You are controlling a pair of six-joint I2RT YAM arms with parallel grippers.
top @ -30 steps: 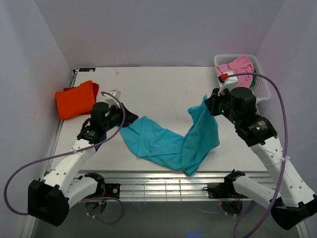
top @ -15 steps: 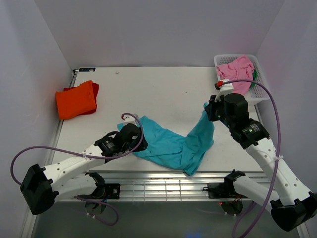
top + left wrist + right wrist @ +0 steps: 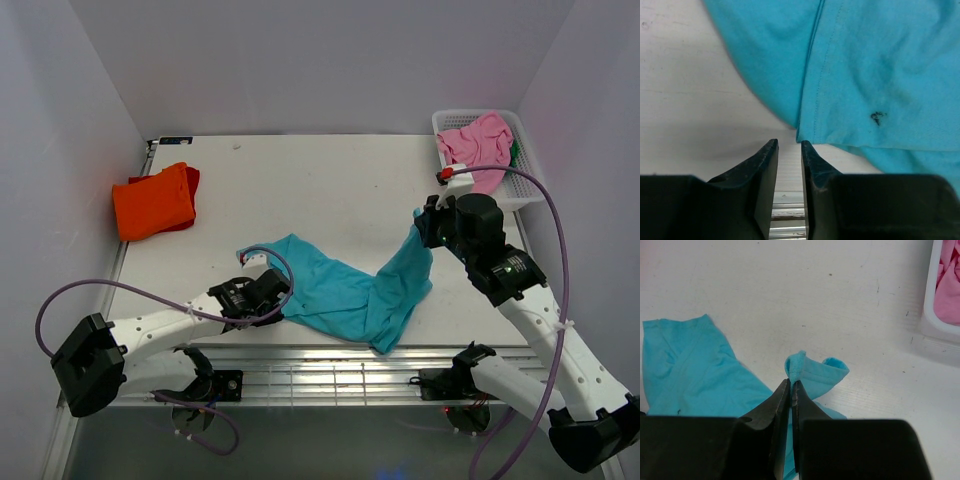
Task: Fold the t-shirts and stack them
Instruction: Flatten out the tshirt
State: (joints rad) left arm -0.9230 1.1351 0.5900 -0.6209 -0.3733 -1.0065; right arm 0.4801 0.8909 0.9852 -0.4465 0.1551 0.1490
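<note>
A teal t-shirt [image 3: 340,295] lies crumpled across the near middle of the table. Its right corner is lifted, and my right gripper [image 3: 420,232] is shut on a hem fold of that shirt [image 3: 810,371], pinched at the gripper's tips [image 3: 790,381]. My left gripper [image 3: 284,301] sits low at the shirt's near left edge. In the left wrist view that gripper [image 3: 789,143] stands narrowly open with only bare table in its gap, and the teal hem [image 3: 865,75] lies just ahead. A folded orange t-shirt [image 3: 152,202] rests at the far left. A pink t-shirt [image 3: 478,140] fills the basket.
The white lattice basket [image 3: 530,180] stands at the far right corner, with a bit of green cloth [image 3: 514,150] beside the pink. Its wall [image 3: 932,315] shows at the right edge of the right wrist view. The table's metal front rail [image 3: 320,355] runs just below the shirt.
My left gripper left its place empty above the shirt's left corner, swung toward the near edge and dropped low. The corner still lies flat. The right gripper kept its hold, shifting only slightly.
</note>
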